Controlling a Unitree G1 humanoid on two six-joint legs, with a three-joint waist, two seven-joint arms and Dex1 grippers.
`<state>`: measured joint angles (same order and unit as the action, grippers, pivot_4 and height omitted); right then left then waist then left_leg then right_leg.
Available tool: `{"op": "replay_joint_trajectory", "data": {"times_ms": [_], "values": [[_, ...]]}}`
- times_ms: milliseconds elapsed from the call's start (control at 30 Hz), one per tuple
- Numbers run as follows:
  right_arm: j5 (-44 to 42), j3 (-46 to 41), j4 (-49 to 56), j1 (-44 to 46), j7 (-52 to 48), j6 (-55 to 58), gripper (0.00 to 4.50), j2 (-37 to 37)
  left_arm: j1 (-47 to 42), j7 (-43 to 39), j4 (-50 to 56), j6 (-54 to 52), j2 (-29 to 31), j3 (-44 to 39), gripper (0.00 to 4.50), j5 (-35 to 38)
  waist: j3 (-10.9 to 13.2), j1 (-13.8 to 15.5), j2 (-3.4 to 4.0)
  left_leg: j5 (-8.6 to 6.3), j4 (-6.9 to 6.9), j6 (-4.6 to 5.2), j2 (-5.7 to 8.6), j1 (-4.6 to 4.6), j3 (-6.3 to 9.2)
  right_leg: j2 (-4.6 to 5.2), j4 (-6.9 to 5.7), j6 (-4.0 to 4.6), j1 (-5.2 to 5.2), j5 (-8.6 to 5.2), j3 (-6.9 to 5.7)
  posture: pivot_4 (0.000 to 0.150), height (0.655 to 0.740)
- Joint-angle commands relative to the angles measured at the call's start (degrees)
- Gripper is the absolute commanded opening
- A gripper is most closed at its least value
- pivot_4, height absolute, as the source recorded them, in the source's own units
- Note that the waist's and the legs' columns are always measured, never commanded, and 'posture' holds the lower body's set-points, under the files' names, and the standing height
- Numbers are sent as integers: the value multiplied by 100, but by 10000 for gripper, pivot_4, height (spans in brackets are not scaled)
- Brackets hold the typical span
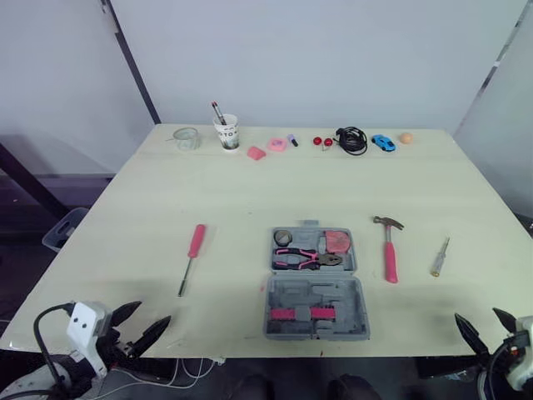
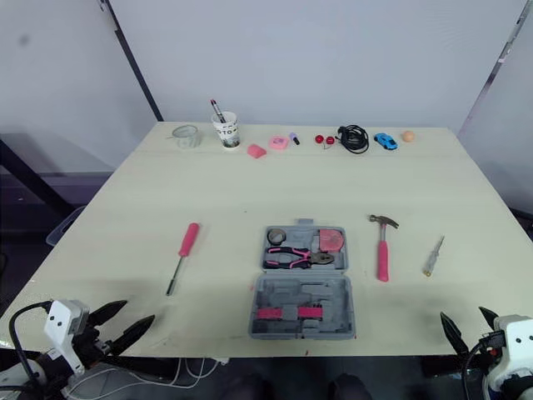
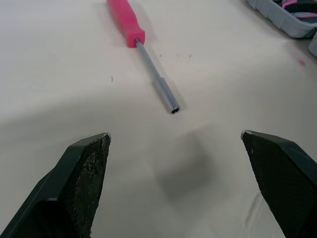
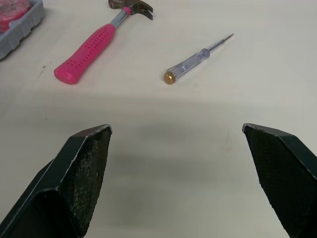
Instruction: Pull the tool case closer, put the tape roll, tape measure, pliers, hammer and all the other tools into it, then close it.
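Both my jaws wide apart and empty, low at the near edge of the counter (image 1: 250, 187)

My left jaws hang by the near left corner, touching nothing, the pink screwdriver (image 3: 130, 27) lying ahead; my right jaws hang by the near right corner, the hammer (image 4: 91, 47) and clear-handled screwdriver (image 4: 190, 64) ahead of them. The tool case (image 1: 316, 293) lies open between them near the front edge, holding the pliers (image 1: 306, 259), tape roll (image 1: 283, 237) and tape measure (image 1: 337, 242)
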<state>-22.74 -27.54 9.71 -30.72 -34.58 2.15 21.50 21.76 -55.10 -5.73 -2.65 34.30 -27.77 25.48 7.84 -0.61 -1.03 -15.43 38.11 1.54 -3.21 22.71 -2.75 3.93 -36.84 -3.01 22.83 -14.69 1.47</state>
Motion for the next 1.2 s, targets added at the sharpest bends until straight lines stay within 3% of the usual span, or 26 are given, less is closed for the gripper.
{"op": "replay_joint_trajectory", "data": {"times_ms": [33, 333, 667, 933, 1200], "values": [[14, -18, 240, 5, 92, -81, 44489, 3, -10, -119, 185, 161, 59, -128, 45000, 152, 0, -4, 1, 0, 0, -1, 0, 0, 0, 2, 0, 0, 0, 0, -1, 1500, 7400], [-1, 232, 657, 557, 453, 442, 44489, 95, -407, -436, 963, -114, 457, 136, 45000, 326, 2, -5, 3, 0, 0, 0, 1, 3, 1, 17, 0, 2, 0, 1, -17, 1500, 7400], [396, 721, 374, 2054, 1370, 1664, 44489, 287, -833, -755, 1781, -529, 882, 479, 45000, 508, 9, -16, 12, 1, 0, 2, 6, 5, -4, -8, 1, 1, -2, 2, -17, 1500, 7400], [682, 731, -813, 3740, 2598, 2344, 44489, -52, -1629, -1073, 2382, -1012, 1233, 1009, 45000, 802, 19, -19, 13, 3, 8, 4, 28, 7, -6, -39, -1, -6, -5, 6, -11, 1500, 7400], [772, 618, -1857, 4476, 3174, 2403, 44489, -196, -2100, -1164, 2924, -1478, 1369, 1430, 45000, 1044, 23, -18, 17, 3, -3, 4, 33, 13, -13, -56, -2, -20, -4, 13, -8, 1500, 7400]]}}
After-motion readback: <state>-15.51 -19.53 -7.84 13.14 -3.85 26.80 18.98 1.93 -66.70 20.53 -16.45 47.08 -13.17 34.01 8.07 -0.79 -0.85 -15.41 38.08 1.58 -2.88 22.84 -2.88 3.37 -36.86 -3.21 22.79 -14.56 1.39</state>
